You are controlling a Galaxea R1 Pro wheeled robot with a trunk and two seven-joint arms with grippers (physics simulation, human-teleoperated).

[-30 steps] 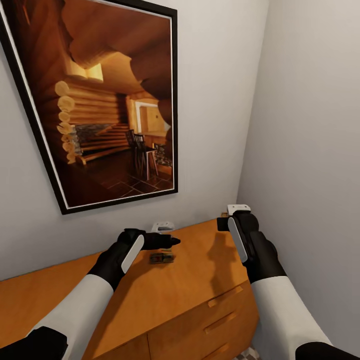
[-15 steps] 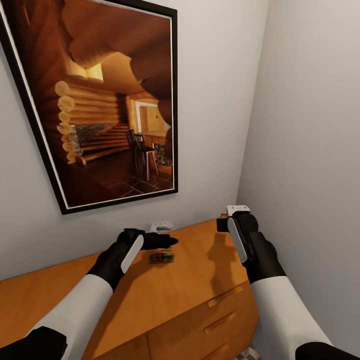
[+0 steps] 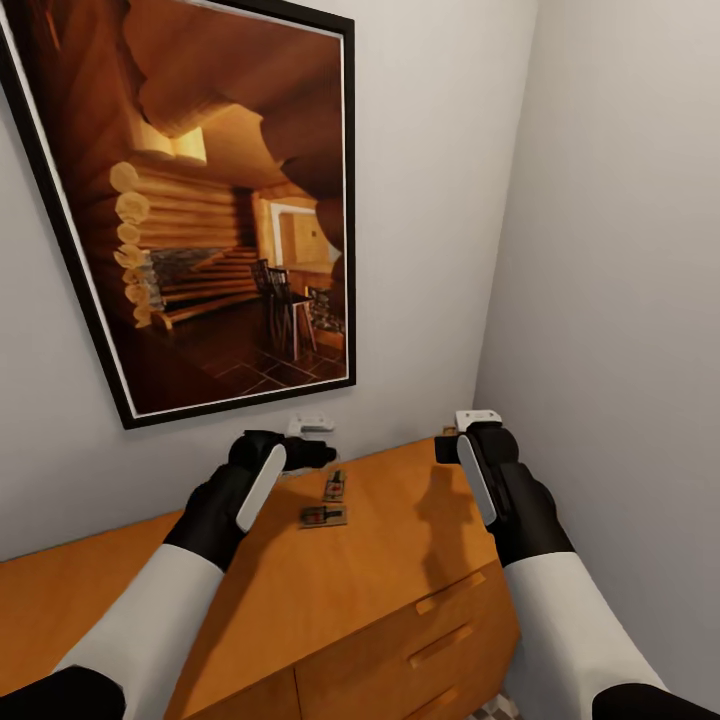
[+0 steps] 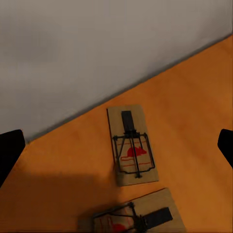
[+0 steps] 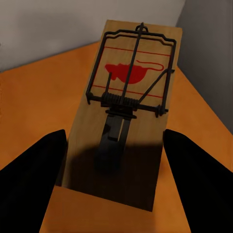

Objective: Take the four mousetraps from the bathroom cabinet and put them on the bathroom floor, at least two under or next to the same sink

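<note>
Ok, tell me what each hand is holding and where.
Left hand: nothing, open above two mousetraps. Right hand holds a third mousetrap by its long sides, above the cabinet.

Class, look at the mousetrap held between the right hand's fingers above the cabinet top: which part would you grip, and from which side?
Grip the mousetrap by its two long board edges, coming straight down from above. It is held above the cabinet, and the wire spring occupies its top face, so only the bare edges are free. The right hand is closed on it, one finger beside each long edge.
</note>
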